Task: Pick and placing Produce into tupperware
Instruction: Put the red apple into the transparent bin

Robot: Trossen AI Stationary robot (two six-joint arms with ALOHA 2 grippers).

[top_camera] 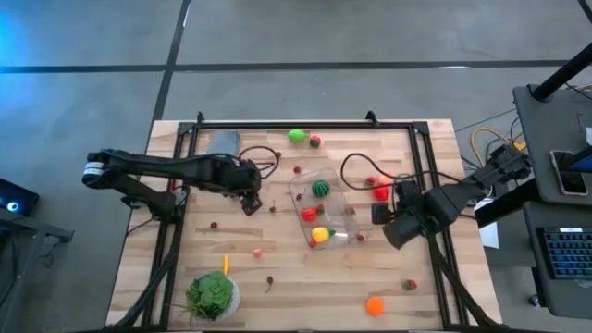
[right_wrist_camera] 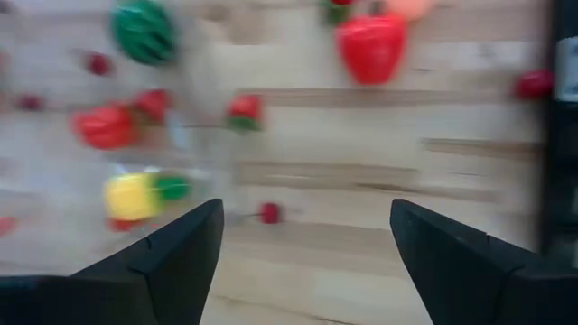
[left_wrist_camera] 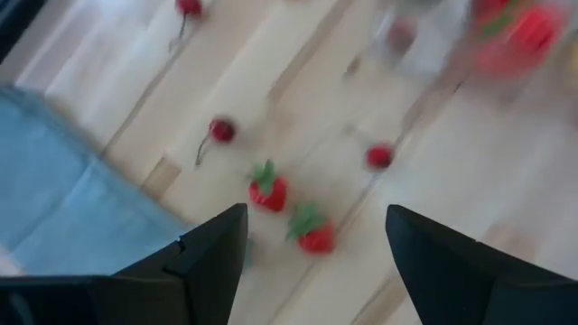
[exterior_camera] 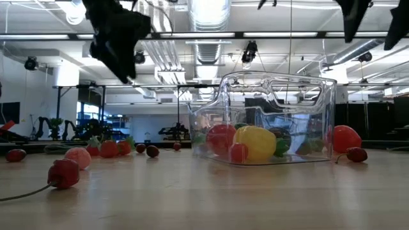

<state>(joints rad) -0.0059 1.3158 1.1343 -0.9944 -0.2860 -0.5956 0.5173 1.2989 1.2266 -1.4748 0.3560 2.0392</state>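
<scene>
Desk (top_camera: pixel 277 296): I logged it as the bearer of all items.
Tupperware (top_camera: pixel 322 205): near desk centre, holding a striped melon (top_camera: pixel 320 188), a yellow piece (top_camera: pixel 320 234) and red pieces.
Left pincer (top_camera: pixel 251 201): beside the tub's left side, spread, empty.
Right pincer (top_camera: pixel 383 215): beside its right side, spread, empty.
Strawberries (left_wrist_camera: pixel 269 192): two, loose under the left pincer; I judged a straight descent onto one best.

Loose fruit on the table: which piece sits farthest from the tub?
The dark red cherry out to the left of the tub, beyond the left pincer. It is small and round, well clear of the tub.
</scene>
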